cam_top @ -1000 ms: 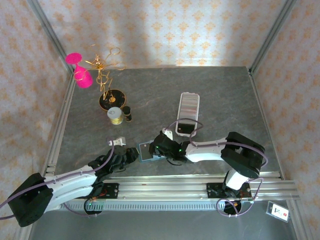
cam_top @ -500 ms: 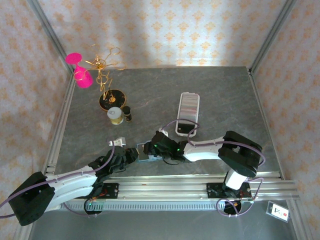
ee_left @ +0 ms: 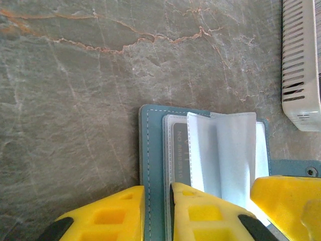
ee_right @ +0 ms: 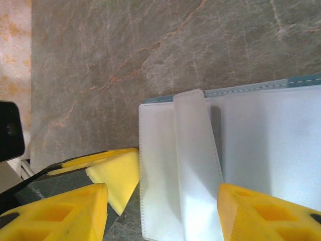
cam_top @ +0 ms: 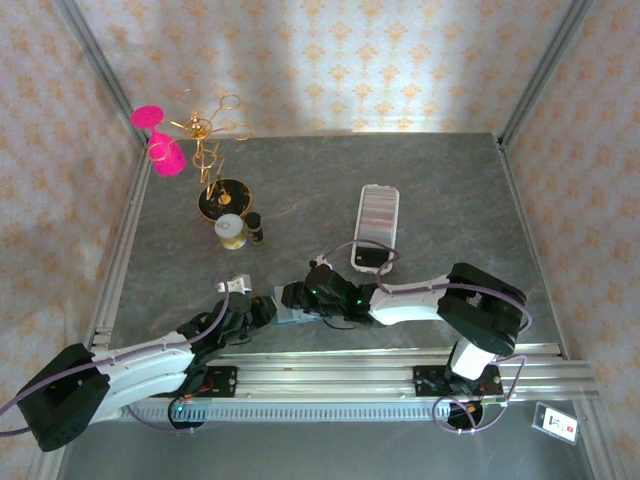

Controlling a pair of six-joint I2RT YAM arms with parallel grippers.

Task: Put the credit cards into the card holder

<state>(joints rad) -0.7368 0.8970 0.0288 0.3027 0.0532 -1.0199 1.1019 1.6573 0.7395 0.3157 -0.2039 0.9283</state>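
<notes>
The card holder (cam_top: pixel 289 314) lies open near the near edge of the tabletop (cam_top: pixel 450 190), a little left of the middle, with both arms meeting over it. The left gripper (ee_left: pixel 158 201) has its jaws close together, and the holder's stitched teal edge runs into the narrow gap between them. Whether they actually pinch it cannot be told from the wrist view. The right gripper (ee_right: pixel 160 201) stands open, with its fingers wide apart on either side of the clear sleeves (ee_right: pixel 195 165) and nothing held. One sleeve leaf stands up between them, and a yellow finger of the other arm sits just beside the sleeves' left edge.

From above, the two grippers cover most of the holder and only a sliver of teal shows. In the left wrist view a grey card (ee_left: pixel 181 155) sits in the leftmost sleeve, its print too blurred to read.

The credit cards (cam_top: pixel 379 212) stand as a striped row in a long white tray (cam_top: pixel 363 205) right of the middle, well apart from the holder. A dark one (cam_top: pixel 372 258) lies at the tray's near end, with the right arm's cable looped over it.

The far right of the tabletop is bare. At the far left corner a gold jewellery stand (cam_top: pixel 212 150), a jar (cam_top: pixel 231 230) and a small bottle (cam_top: pixel 256 231) crowd together.
</notes>
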